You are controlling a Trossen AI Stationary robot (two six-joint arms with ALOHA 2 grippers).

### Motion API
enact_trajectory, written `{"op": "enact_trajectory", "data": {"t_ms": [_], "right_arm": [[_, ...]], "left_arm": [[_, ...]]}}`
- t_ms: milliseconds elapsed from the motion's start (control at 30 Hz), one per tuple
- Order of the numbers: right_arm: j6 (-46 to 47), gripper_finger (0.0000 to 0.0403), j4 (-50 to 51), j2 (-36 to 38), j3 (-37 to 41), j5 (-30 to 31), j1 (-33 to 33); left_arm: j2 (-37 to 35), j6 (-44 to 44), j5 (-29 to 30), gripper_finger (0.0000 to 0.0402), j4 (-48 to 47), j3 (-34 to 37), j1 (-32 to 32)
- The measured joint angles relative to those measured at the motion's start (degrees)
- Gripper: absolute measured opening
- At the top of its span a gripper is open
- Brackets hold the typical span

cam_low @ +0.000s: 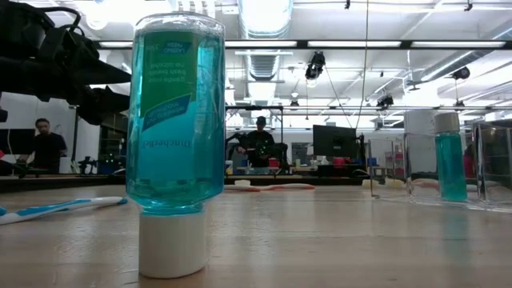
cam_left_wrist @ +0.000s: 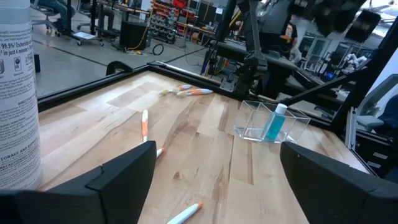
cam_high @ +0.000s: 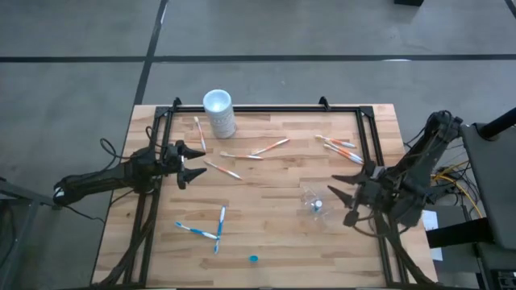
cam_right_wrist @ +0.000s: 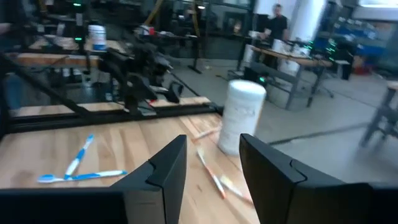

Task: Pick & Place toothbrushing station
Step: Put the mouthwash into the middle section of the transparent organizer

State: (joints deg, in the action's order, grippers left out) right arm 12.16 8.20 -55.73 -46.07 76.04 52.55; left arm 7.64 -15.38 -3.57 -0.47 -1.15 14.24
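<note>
Overhead, laid out whole: clear cup (cam_high: 316,203) at four o'clock on the table (cam_high: 274,242), upright, something small and blue-white inside, just off the tips of the right gripper (cam_high: 339,203) — fingers parted part-way, nothing between them, no visible touch on the cup. Left gripper (cam_high: 184,165) at nine o'clock, spread wide, holding nothing. Orange-and-white toothbrushes (cam_high: 268,147) strewn from eleven to two o'clock; blue-and-white toothbrushes (cam_high: 207,228) crossed at seven; a small blue thing (cam_high: 254,258) at six. Only from the left wrist: print on the white canister (cam_left_wrist: 17,93) – "99.9%" readable, the rest too fine. From there and from table height: a teal bottle (cam_left_wrist: 274,121) inside the clear cup. Only from table height: an upside-down teal bottle (cam_low: 174,120) on its white cap, close to the lens, green label inverted and unreadable, with people (cam_low: 260,140) in the room behind. From the right wrist: canister and brushes beyond the narrow gap of the fingers, the cup itself out of sight.
</note>
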Motion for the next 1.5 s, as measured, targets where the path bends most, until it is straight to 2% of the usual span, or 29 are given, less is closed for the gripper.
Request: {"op": "enact_trajectory", "data": {"t_ms": [133,267,400,567,733,833,1067,1233,1367,1500], "right_arm": [[-10.16,0.0141,0.81,-0.28,-5.86,-4.16,-0.73],[-16.43,0.0141,2.44,-2.49,-10.50,-4.89,-0.76],[-14.85,0.0141,5.31,-4.62,-14.51,-8.26,-0.72],[-9.49,0.0141,11.32,-7.34,-19.17,-18.56,-1.06],[-15.58,0.0141,11.52,-11.27,-21.61,-24.69,-1.80],[-16.71,0.0141,11.47,-13.75,-22.84,-25.08,-2.60],[-10.54,0.0141,11.35,-18.34,-26.08,-25.00,-3.65],[-7.22,0.0141,11.22,-20.92,-28.04,-20.11,-3.82],[-1.85,0.0141,11.14,-22.36,-28.36,-19.04,-4.15],[-0.37,0.0141,11.10,-23.65,-28.06,-16.17,-4.20]], "left_arm": [[0.00,-0.01,0.01,0.0350,0.00,0.00,0.00],[-0.02,0.00,0.00,0.0349,0.00,0.00,0.00],[0.00,-0.01,0.00,0.0349,0.00,0.00,-0.01],[0.00,0.00,0.00,0.0350,0.00,0.00,0.00],[-0.01,0.00,0.00,0.0348,0.00,-0.01,-0.01],[0.00,-0.01,0.00,0.0351,0.00,-0.01,-0.01],[-0.01,-0.02,0.00,0.0349,0.00,-0.01,-0.01],[-0.01,-0.02,0.00,0.0350,0.00,0.00,-0.01],[0.00,-0.02,0.01,0.0348,0.01,0.00,-0.01],[-0.01,-0.01,0.00,0.0351,0.00,-0.01,0.00]]}}
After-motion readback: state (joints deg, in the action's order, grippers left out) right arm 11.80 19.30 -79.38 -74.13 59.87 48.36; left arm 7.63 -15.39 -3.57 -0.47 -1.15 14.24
